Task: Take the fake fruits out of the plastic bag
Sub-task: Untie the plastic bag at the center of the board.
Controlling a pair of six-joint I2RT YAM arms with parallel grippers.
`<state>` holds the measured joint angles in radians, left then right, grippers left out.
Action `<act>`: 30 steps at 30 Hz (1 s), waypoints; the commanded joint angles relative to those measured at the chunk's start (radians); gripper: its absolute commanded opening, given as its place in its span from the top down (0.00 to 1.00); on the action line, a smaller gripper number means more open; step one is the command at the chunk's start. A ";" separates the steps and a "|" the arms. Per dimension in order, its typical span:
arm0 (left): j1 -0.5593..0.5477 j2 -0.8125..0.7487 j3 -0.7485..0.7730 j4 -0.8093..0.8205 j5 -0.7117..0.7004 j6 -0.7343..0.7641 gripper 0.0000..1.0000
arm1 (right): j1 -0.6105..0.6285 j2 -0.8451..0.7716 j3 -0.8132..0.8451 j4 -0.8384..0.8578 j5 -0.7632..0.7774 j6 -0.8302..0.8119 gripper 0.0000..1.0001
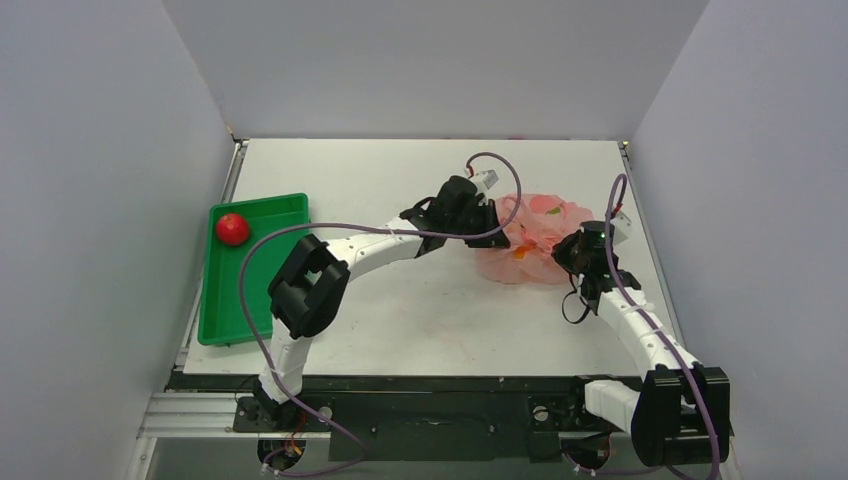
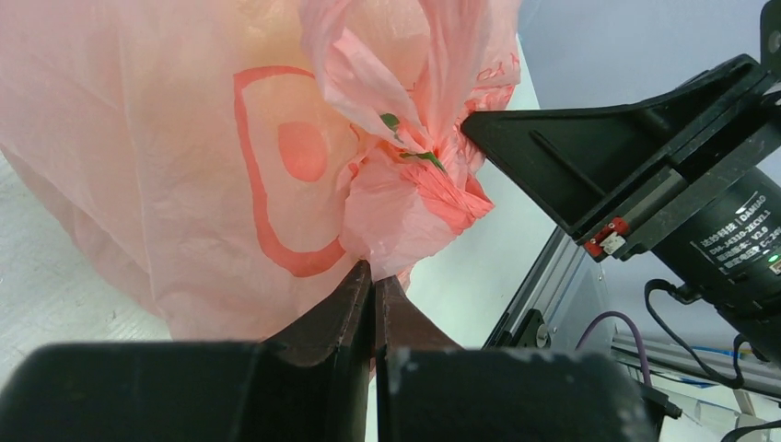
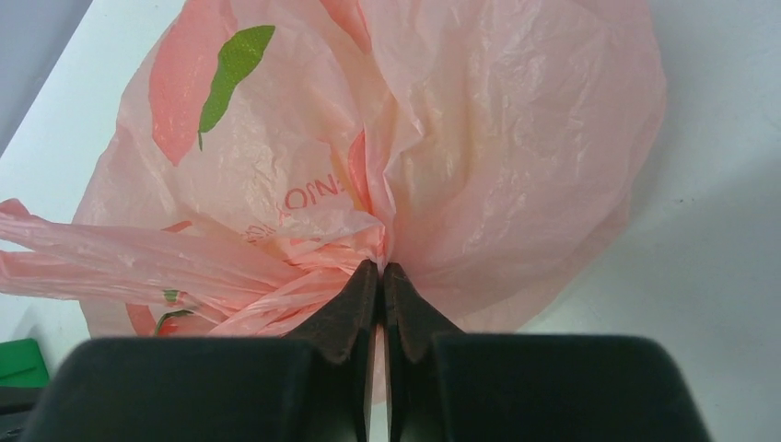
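1. White table top (image 1: 400, 330) fills my overhead view, boxed in by plain grey walls (image 1: 100, 150) on the left, the right and the far side.
2. A green tray (image 1: 215, 310) lies along the table's left edge, with a round red fruit (image 1: 232, 229) in its far end.
3. The plastic bag (image 1: 535, 240) sits on the right half of the table, well apart from the tray. It is a crumpled pink heap with red print and a green leaf mark.
4. A small orange-yellow patch shows through the film near the bag's near side. I take it for one of the fake fruits (image 1: 519, 253), which is inside the bag, but I cannot make out its shape.
5. The left gripper (image 1: 490, 222) reaches across from the left and meets the bag's left side. In its wrist view the left gripper (image 2: 373, 276) has its fingers pressed together with a fold of the bag (image 2: 166, 138) pinched at the tips, just below a twisted knot of film.
6. The right gripper (image 1: 572, 250) is at the bag's right side, opposite the left one, with the bag between them.
7. In its own wrist view the right gripper (image 3: 380, 272) is closed tight on gathered pleats of the bag (image 3: 516, 138). A stretched band of film runs off to the left from the pinch.
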<state>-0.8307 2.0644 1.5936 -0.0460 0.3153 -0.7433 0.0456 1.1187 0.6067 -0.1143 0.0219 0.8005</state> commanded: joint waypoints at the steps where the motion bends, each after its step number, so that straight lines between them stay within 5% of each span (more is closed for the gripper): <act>1: 0.022 -0.079 -0.029 -0.012 0.019 0.038 1.00 | -0.025 -0.037 0.057 -0.045 -0.006 -0.028 1.00; 12: 0.106 -0.079 -0.091 -0.018 0.111 0.051 1.00 | -0.154 -0.015 0.105 0.000 -0.171 -0.116 1.00; 17: 0.103 -0.113 -0.095 -0.045 0.077 0.135 0.64 | -0.155 0.005 0.114 0.008 -0.211 -0.144 1.00; 21: 0.085 -0.162 -0.082 -0.060 0.035 0.237 0.45 | -0.155 0.021 0.110 0.007 -0.216 -0.153 1.00; 30: -0.094 -0.134 0.161 -0.363 -0.322 0.594 0.36 | -0.155 0.057 0.120 0.025 -0.277 -0.144 1.00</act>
<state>-0.8398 1.9373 1.6062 -0.2554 0.1894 -0.3649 -0.1043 1.1732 0.6849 -0.1490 -0.2234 0.6651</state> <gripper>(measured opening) 0.638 0.007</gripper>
